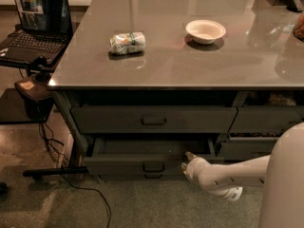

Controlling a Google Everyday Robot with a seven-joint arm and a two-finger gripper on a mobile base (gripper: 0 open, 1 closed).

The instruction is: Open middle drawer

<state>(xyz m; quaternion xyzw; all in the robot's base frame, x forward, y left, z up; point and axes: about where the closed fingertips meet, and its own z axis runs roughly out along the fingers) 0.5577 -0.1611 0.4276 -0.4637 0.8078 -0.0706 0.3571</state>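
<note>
The middle drawer (118, 166) is a wide dark grey drawer under the counter. It stands pulled out a little, so a strip of its dark interior (152, 146) shows behind the front. A small loop handle (153, 166) sits at the centre of that front. My gripper (186, 160) is at the right end of the drawer front, at its top edge, to the right of the handle. The white arm (228, 175) reaches in from the lower right.
Directly above, the top drawer (153, 119) is shut. A white bowl (205, 31) and a wrapped snack bag (127, 42) lie on the grey counter (171, 65). At left are a laptop (35, 23) on a stand and a cable (90, 194) across the floor. More drawers (266, 120) are at right.
</note>
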